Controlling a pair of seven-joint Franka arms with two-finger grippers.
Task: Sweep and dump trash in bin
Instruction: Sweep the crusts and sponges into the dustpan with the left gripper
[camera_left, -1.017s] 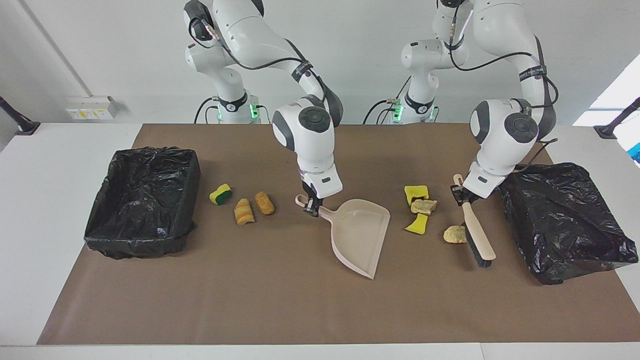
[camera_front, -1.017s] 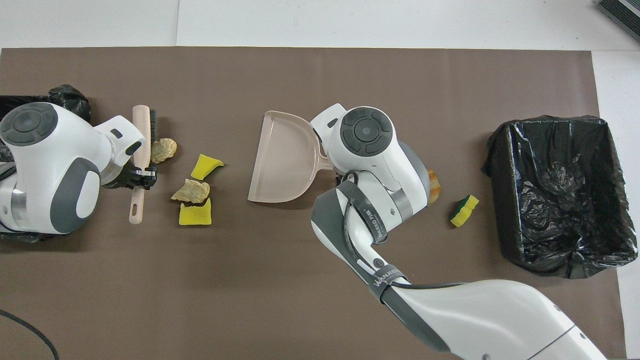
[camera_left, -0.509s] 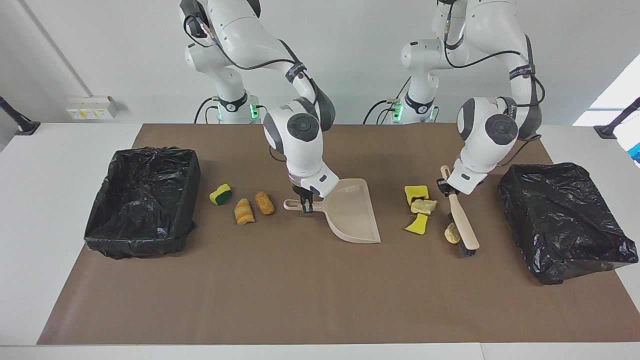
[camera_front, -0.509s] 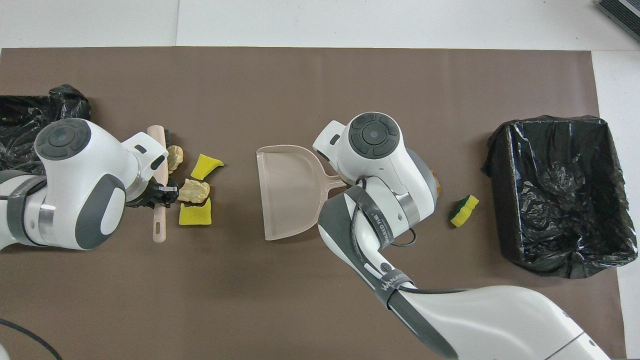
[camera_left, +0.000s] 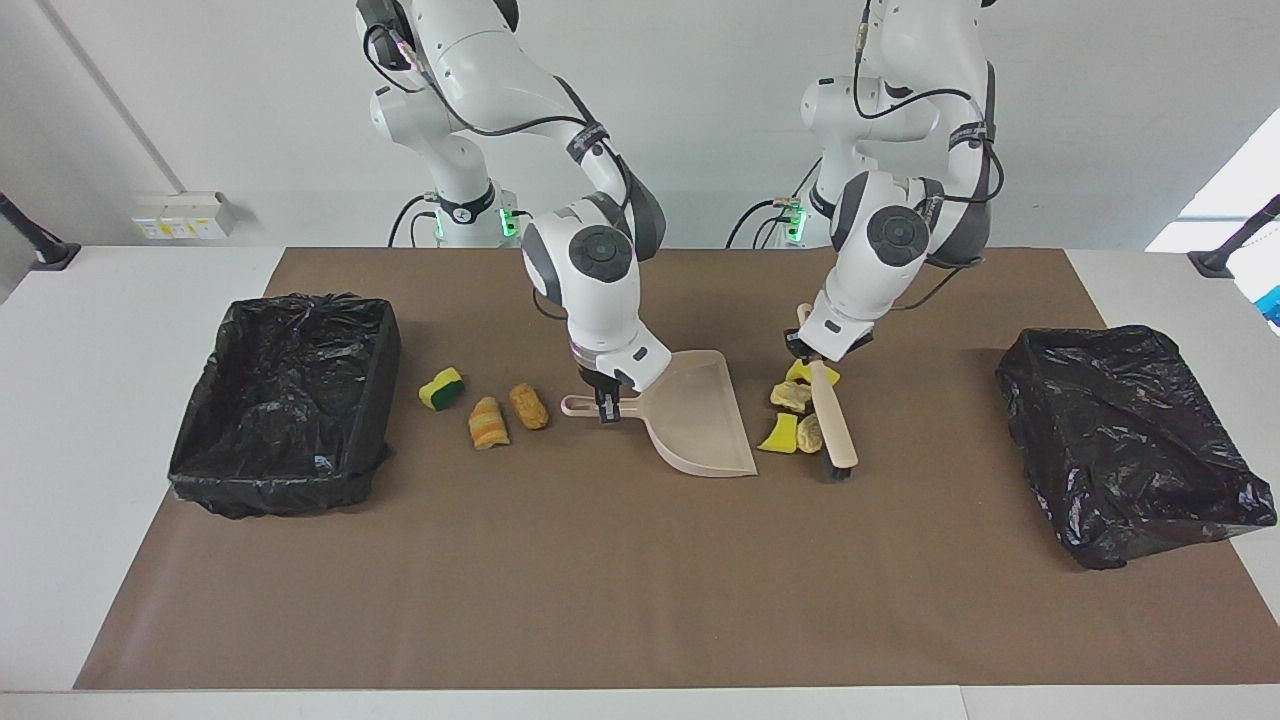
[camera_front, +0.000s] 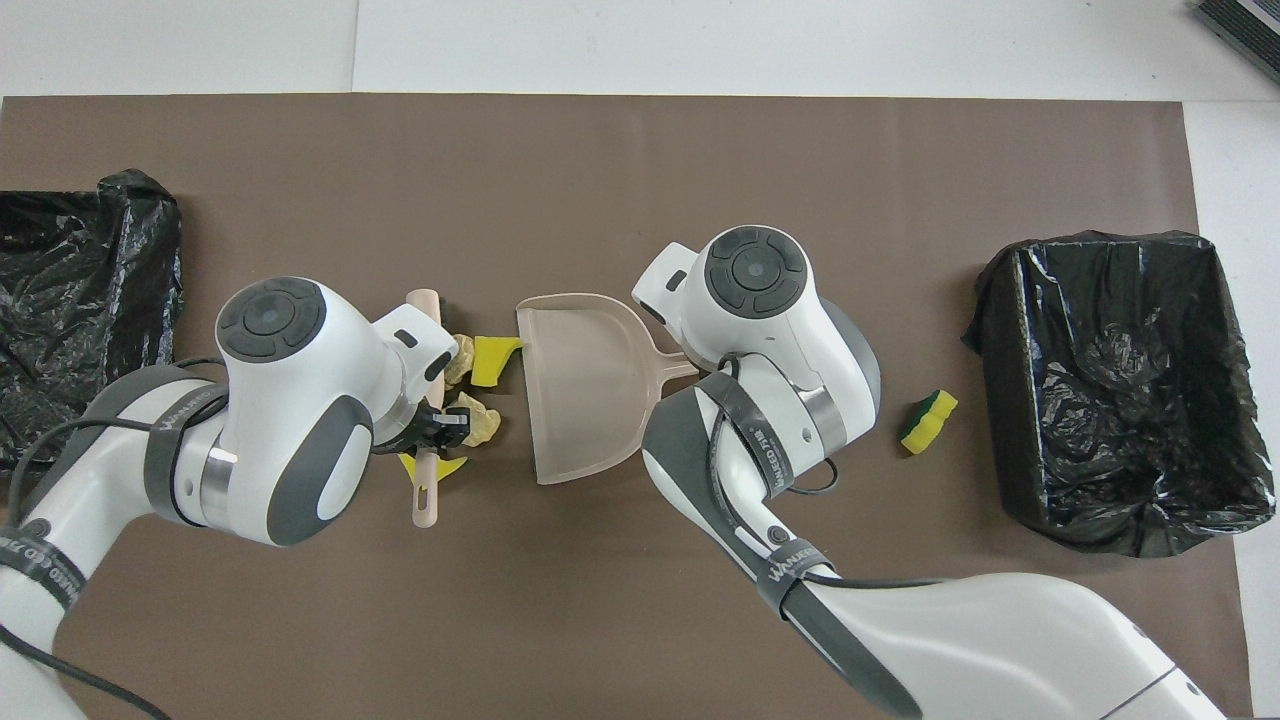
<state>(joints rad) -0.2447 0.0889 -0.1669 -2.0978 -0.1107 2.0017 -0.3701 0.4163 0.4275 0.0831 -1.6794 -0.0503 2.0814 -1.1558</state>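
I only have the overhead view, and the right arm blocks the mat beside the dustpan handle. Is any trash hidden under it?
Observer: Yes. Two orange-tan striped lumps lie between the dustpan handle and the yellow-green sponge piece.
Operator: Is the right tool on the handle?
Observer: The right tool is shut on the dustpan handle.
Operator: And the brush?
Observer: The left tool holds the brush, bristles down on the mat beside the scraps.
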